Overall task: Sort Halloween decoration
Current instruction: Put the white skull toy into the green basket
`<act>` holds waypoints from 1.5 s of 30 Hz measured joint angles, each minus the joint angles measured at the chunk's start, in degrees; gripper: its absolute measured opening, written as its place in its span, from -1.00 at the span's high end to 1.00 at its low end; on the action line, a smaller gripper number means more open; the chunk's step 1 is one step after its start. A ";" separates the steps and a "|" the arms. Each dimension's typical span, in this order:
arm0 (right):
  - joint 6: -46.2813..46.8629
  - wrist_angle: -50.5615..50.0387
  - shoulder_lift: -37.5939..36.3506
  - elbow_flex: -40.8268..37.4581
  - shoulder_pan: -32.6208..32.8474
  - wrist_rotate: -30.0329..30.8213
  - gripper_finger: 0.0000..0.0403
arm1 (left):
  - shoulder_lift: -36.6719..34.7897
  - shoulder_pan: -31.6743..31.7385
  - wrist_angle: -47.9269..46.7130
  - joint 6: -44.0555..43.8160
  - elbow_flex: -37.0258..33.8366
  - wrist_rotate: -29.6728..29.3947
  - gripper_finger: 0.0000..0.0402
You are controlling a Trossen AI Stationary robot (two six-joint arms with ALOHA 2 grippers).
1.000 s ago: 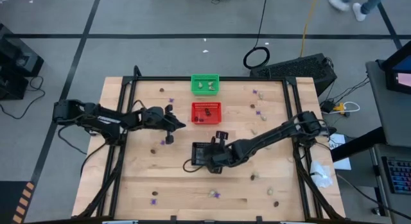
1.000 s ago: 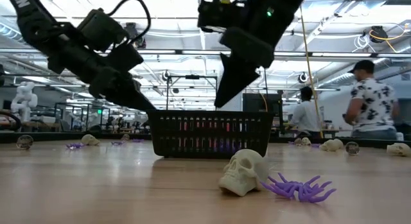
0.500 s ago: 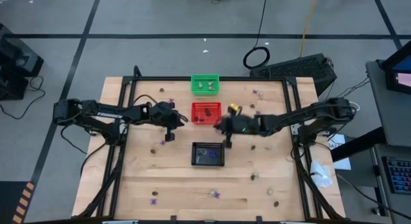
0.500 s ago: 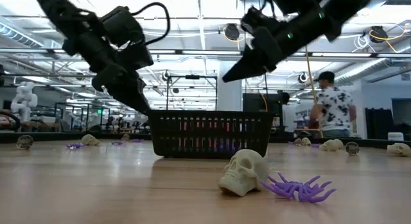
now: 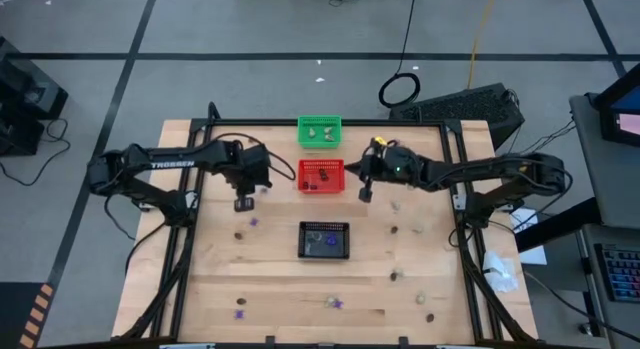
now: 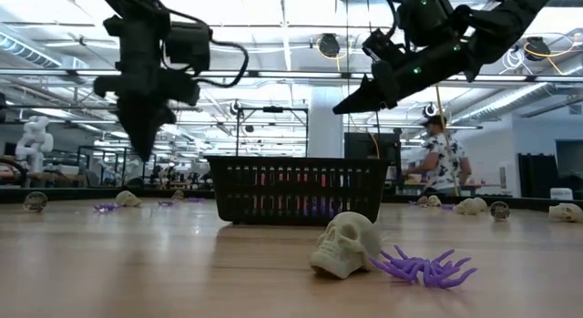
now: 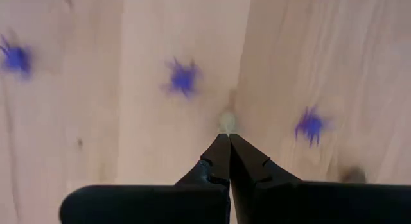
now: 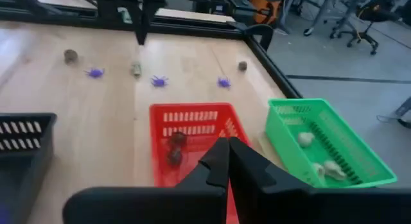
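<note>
Tiny purple spiders (image 7: pixel 183 76), cream skulls and dark brown trinkets lie scattered on the wooden table. My left gripper (image 5: pixel 243 202) (image 7: pixel 225 137) is shut and points straight down, high above a cream trinket (image 7: pixel 227 120) that rests on the table among the purple spiders. My right gripper (image 5: pixel 365 194) (image 8: pixel 228 146) is shut and hangs in the air just right of the red basket (image 5: pixel 321 175). In the low view a cream skull (image 6: pixel 346 245) and a purple spider (image 6: pixel 424 266) lie near the camera.
The green basket (image 5: pixel 320 131) at the far edge holds cream trinkets, the red basket (image 8: pixel 192 115) holds dark brown ones, and the black basket (image 5: pixel 325 240) sits mid-table with purple ones. More trinkets lie near the right and near edges. People move in the room behind the table.
My right gripper has risen from above the black basket and swung toward the far edge, ending beside the red basket. My left gripper has shifted slightly toward the table's left and tipped from a slant to pointing straight down.
</note>
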 joint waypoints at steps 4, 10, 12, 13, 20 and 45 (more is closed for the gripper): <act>-2.55 0.85 -2.25 0.04 -3.43 -1.30 1.00 | 1.93 -0.18 -1.92 1.35 0.00 -0.65 0.92; -4.27 0.85 -6.23 0.04 -6.64 -2.64 1.00 | 5.79 -0.31 -1.62 2.37 0.00 -0.81 0.51; -5.76 0.75 -6.89 0.04 -7.13 -3.95 1.00 | 7.34 -0.31 -0.73 2.37 0.00 -0.83 0.36; -6.57 0.81 -7.13 0.04 -7.34 -4.26 1.00 | 8.03 -0.31 -0.13 2.37 0.00 -0.84 0.29; -10.28 1.17 -7.77 0.05 -10.05 -4.29 1.00 | 13.56 -0.31 1.26 2.28 0.00 -2.78 0.08; -12.23 4.20 -7.75 0.09 -16.86 -11.77 1.00 | 17.91 -0.33 1.06 3.83 2.58 -1.51 0.76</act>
